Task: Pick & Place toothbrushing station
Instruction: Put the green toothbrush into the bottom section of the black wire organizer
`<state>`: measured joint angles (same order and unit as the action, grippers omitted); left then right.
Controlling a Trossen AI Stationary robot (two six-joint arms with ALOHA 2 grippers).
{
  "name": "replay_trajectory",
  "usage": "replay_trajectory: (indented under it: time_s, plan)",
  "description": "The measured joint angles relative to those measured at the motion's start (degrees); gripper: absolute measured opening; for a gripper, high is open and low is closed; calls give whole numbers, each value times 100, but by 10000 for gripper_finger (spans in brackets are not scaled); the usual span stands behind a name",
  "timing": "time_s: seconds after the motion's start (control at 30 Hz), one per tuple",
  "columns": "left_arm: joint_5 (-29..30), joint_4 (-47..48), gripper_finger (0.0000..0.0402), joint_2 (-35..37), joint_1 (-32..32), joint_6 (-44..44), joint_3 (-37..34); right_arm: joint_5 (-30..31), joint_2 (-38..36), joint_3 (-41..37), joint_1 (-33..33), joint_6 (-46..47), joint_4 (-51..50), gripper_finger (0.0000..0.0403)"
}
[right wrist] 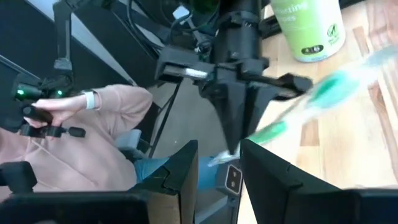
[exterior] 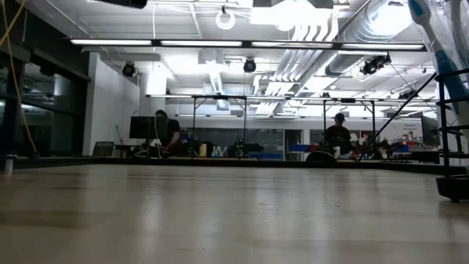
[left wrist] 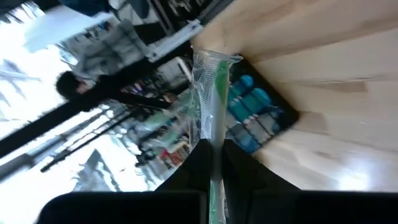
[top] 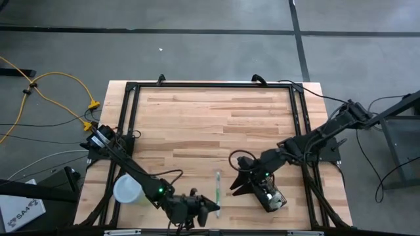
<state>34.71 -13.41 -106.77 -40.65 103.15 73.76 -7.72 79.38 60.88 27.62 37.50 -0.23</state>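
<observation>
The toothbrushing station (top: pixel 270 195), a small black wire-mesh box holding blue-packed items, rests on its base on the wooden table near the front right; the left wrist view shows it too (left wrist: pixel 258 115). My left gripper (top: pixel 211 208) is shut on a white-and-green toothbrush (top: pixel 217 187) in a clear wrapper, left of the station. My right gripper (top: pixel 233 176) stands open beside the station's left end, pointing toward the left gripper, with nothing between its fingers (right wrist: pixel 186 165). My left gripper pinches the wrapped toothbrush between its two fingers (left wrist: pixel 199 162), near the brush's near end (left wrist: pixel 214 152). The fingers come level from the table's left and lie across the brush. The brush (right wrist: pixel 298 115) stretches away toward the far edge, lifted clear of the table.
A lime-green cup with a whitish lid (top: pixel 128 190) stands at the front left, beside the left arm. A black frame (top: pixel 210 84) borders the table. A person in a pink sleeve (right wrist: pixel 106 118) sits beyond the table's near edge. The far half of the wooden table top (top: pixel 216 118) is bare.
</observation>
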Motion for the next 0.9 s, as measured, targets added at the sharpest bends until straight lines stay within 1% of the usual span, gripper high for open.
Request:
replay_trajectory:
  time_s: [0.2, 0.33, 0.47, 0.7, 0.9]
  plan:
    - [-64, -355, 10, 1, -96, 633, -2, -87, -19, 2, -218, -25, 17, 111]
    - [-250, -551, 10, 1, -118, 1119, -2, -285, -19, 2, -338, -92, 52, 111]
    - [-337, -719, 10, 5, -70, 1516, 0, -333, -19, 2, -442, -190, 96, 111]
    - [-359, -939, 10, 5, 225, 1752, 0, -429, -19, 2, -495, -302, 98, 111]
    - [-658, -1085, 10, 5, 385, 1921, 0, -458, -19, 2, -505, -326, 77, 111]
